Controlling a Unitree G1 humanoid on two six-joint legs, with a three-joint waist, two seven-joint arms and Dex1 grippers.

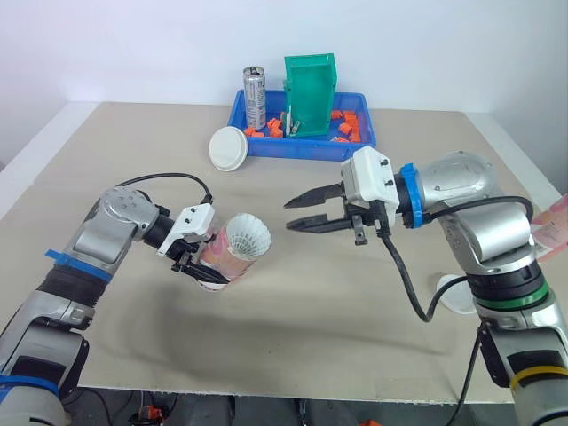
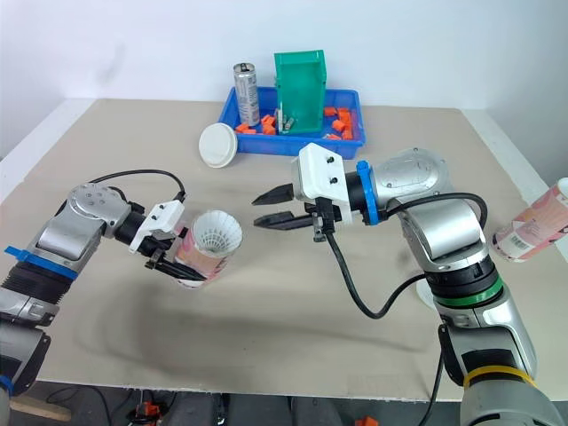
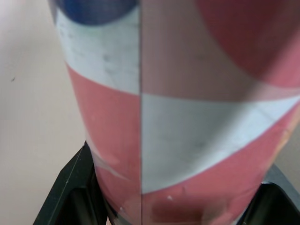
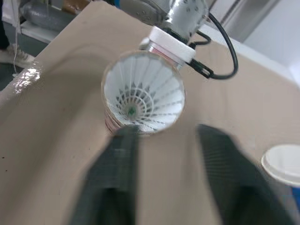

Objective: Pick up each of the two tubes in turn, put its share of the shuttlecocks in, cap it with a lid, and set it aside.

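Near edge, left side: the left hand (image 1: 197,269) has its two black fingers closed on the tube (image 1: 219,258), low on its wall. It holds the tube above the surface (image 1: 311,311), tilted, with the mouth turned to the right hand.
Tube mouth: one white shuttlecock (image 1: 247,238) sits in it, with the feathers outward.
Tube label: the left wrist view shows red, white and blue patches and a straight seam. I can read no writing there.
Right wrist view: it looks straight into the shuttlecock, and a small green spot shows at the middle of the feathers.
Near edge, right side: a white lid (image 1: 454,293) lies on the surface, partly hidden behind the right arm and its cable.
Middle: the right hand (image 1: 287,216) is empty, its fingers spread apart and pointing at the tube mouth, near it but not touching.
Far right border: a second tube (image 2: 535,226), pink and white, lies tilted. I cannot tell what carries it, and its print is too small to read.
Far side: another white lid (image 1: 228,147) lies just beside a blue tray (image 1: 302,149).
Tray content: a green bin (image 1: 311,89), a silver can (image 1: 256,96) and small orange pieces (image 1: 346,124).
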